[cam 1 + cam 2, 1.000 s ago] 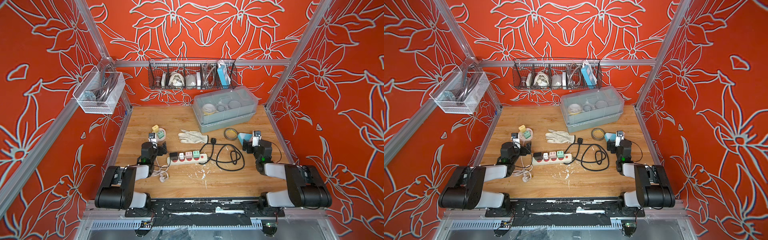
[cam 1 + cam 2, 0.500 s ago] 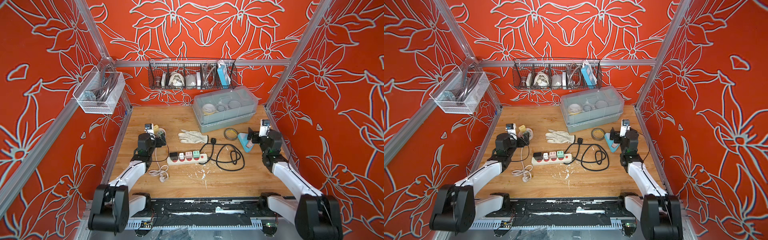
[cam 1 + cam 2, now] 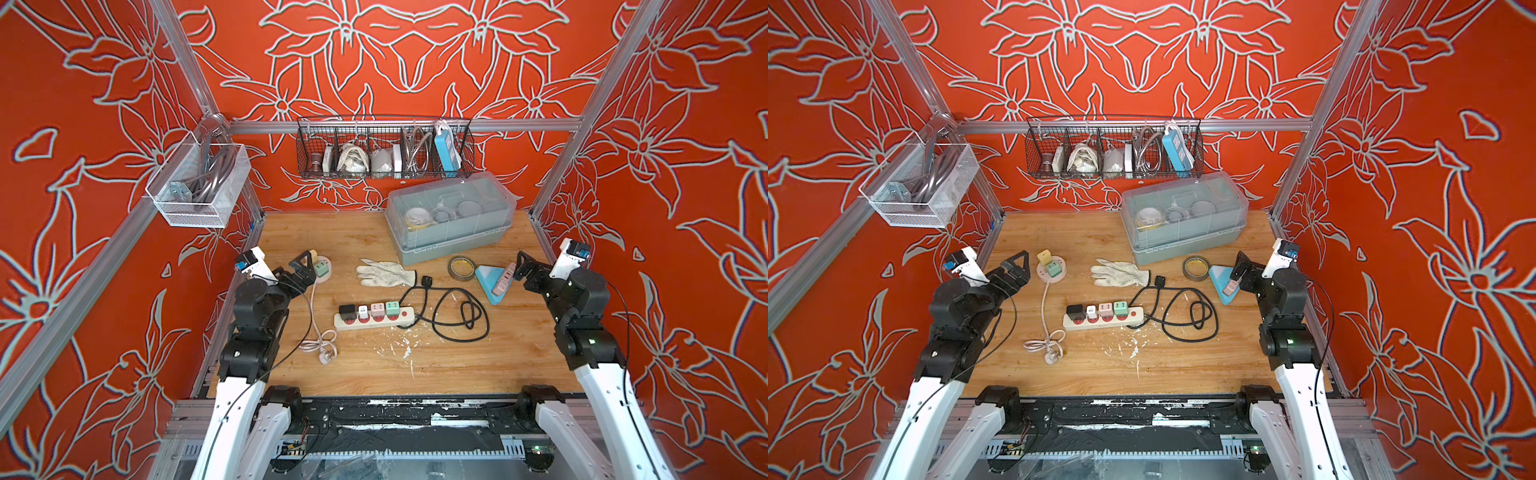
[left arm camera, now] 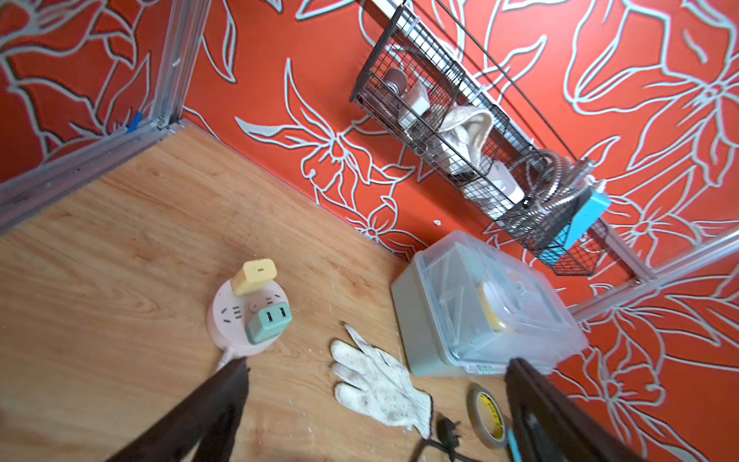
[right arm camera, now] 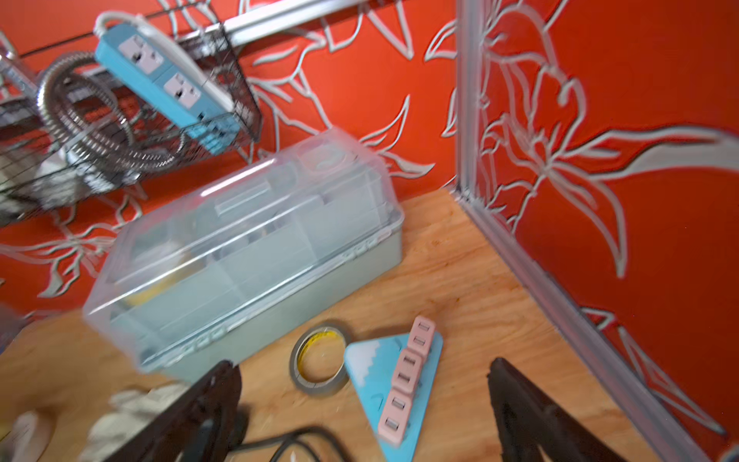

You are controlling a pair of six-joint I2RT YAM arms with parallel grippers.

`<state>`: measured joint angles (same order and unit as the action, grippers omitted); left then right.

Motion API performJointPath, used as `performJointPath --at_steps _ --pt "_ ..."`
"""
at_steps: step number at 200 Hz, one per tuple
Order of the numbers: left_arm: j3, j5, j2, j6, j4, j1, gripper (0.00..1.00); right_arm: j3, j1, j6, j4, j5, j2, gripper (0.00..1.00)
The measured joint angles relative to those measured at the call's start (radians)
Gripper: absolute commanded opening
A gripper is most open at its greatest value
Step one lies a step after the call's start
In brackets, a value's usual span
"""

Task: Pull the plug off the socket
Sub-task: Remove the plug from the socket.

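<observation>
A white power strip (image 3: pixel 376 323) lies mid-table with a black (image 3: pixel 347 310), a white (image 3: pixel 363 310), a pink (image 3: pixel 377 308) and a green plug (image 3: pixel 392 308) pushed into it. A round pink socket (image 4: pixel 236 316) at the left carries a yellow plug (image 4: pixel 254 276) and a green plug (image 4: pixel 268 322). A blue triangular socket (image 5: pixel 372 360) at the right holds pink plugs (image 5: pixel 404 380). My left gripper (image 3: pixel 305 268) hangs open and empty beside the round socket. My right gripper (image 3: pixel 521 266) hangs open and empty beside the blue socket.
A dirty white glove (image 3: pixel 386 274), a tape roll (image 3: pixel 461 268) and a lidded plastic box (image 3: pixel 451 216) sit behind the strip. The strip's black cable (image 3: pixel 453 311) coils to its right, a pale cable (image 3: pixel 320 345) to its left. A wire basket (image 3: pixel 384 147) hangs on the back wall.
Both arms have risen from their low folded pose and now stand with raised elbows. The grippers have lifted off the table and stayed open. Nothing on the table has moved.
</observation>
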<state>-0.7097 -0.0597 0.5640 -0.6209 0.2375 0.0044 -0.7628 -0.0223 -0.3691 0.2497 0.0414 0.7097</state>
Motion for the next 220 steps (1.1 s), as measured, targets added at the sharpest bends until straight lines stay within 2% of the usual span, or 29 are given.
performJointPath --at_steps 31,53,77,104,142,166,205,220 --pt "0.016 -0.098 -0.068 -0.038 0.149 0.000 0.99 -0.010 -0.002 -0.046 0.098 0.208 0.069 0.99" --pt "0.069 -0.195 -0.067 -0.038 0.204 0.000 0.99 -0.010 -0.014 -0.066 0.160 0.301 0.144 0.99" --pt "0.136 -0.274 -0.049 -0.053 0.223 -0.005 0.96 -0.021 -0.058 -0.066 0.218 0.331 0.198 0.99" --pt "0.162 -0.328 0.029 -0.075 0.222 -0.033 0.91 -0.054 -0.167 -0.030 0.246 0.330 0.239 0.99" --pt "0.161 -0.358 0.151 -0.070 0.196 -0.119 0.83 -0.064 -0.368 0.096 0.231 0.291 0.293 0.99" --pt "0.145 -0.360 0.211 -0.047 0.196 -0.171 0.81 -0.071 -0.461 0.199 0.206 0.291 0.330 0.99" --pt "0.135 -0.340 0.239 -0.034 0.192 -0.208 0.78 -0.183 -0.598 0.399 0.207 0.277 0.513 0.99" --pt "0.148 -0.325 0.241 -0.053 0.179 -0.209 0.76 -0.237 -0.632 0.486 0.206 0.303 0.578 0.94"
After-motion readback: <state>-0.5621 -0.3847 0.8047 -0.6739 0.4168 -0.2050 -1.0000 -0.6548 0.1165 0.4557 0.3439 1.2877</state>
